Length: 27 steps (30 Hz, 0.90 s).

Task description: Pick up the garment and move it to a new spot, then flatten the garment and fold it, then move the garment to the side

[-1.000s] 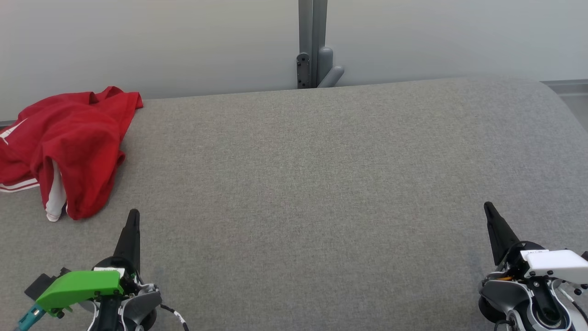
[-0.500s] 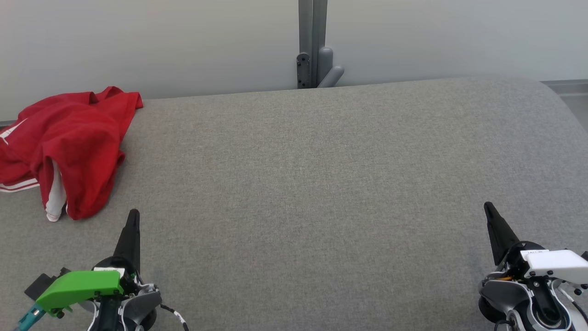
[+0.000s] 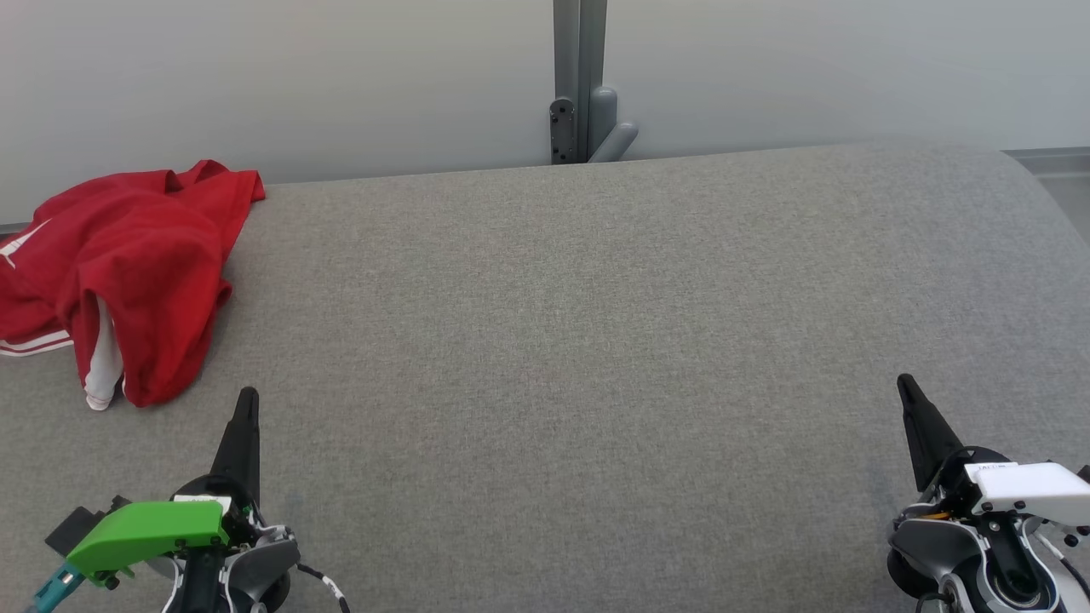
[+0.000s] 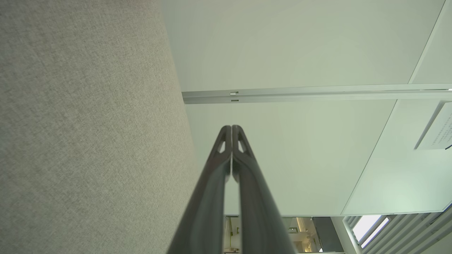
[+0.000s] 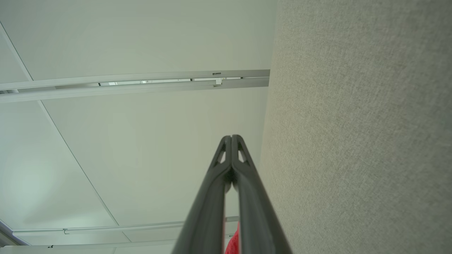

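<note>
at ten o'clock on the counter (image 3: pixel 596 340) the garment (image 3: pixel 128 272) lies crumpled; left claw (image 3: pixel 245 407) and right claw (image 3: pixel 905 390), both pressed together, rest at seven and five, probably awaiting the pickup.

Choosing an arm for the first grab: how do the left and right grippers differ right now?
The left gripper has a green housing; the right gripper a white housing. The left gripper sits close to the crumpled red garment; the right gripper is far across the grey padded surface. Both are shut and empty.
</note>
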{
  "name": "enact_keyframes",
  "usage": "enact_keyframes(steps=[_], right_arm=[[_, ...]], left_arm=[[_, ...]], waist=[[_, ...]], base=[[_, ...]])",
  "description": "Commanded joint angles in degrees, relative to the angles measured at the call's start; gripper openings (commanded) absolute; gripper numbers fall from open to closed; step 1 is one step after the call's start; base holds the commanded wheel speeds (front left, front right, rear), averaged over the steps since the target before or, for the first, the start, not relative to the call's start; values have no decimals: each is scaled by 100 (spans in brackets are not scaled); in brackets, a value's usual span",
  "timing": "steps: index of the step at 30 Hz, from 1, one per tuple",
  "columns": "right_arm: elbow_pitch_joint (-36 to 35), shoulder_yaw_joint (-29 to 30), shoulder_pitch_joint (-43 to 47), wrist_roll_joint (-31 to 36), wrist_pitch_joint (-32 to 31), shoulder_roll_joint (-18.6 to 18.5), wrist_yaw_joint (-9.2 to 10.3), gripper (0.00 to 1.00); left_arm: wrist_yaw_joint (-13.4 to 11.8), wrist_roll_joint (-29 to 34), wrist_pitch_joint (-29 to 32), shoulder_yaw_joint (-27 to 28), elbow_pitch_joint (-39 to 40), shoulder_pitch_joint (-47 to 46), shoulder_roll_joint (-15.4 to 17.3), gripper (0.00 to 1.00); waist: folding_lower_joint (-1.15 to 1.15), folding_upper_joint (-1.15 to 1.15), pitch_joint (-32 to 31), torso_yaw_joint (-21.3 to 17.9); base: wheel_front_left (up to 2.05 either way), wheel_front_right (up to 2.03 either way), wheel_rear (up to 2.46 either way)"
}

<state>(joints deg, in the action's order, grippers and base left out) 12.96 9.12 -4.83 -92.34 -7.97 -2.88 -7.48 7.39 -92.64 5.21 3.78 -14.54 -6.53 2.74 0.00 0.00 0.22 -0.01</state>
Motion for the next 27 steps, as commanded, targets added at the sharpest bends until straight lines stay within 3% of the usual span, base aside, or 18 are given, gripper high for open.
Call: enact_keyframes(steps=[1, 27], right_arm=[[-14, 1, -38, 4, -3, -2, -3, 0], [-14, 1, -39, 4, -3, -2, -3, 0]], left_arm=[[26, -7, -7, 16, 19, -54, 28, 0], [26, -7, -7, 16, 19, -54, 28, 0]], waist=[[0, 0, 0, 0], [0, 0, 0, 0]], base=[[0, 0, 0], [0, 0, 0]])
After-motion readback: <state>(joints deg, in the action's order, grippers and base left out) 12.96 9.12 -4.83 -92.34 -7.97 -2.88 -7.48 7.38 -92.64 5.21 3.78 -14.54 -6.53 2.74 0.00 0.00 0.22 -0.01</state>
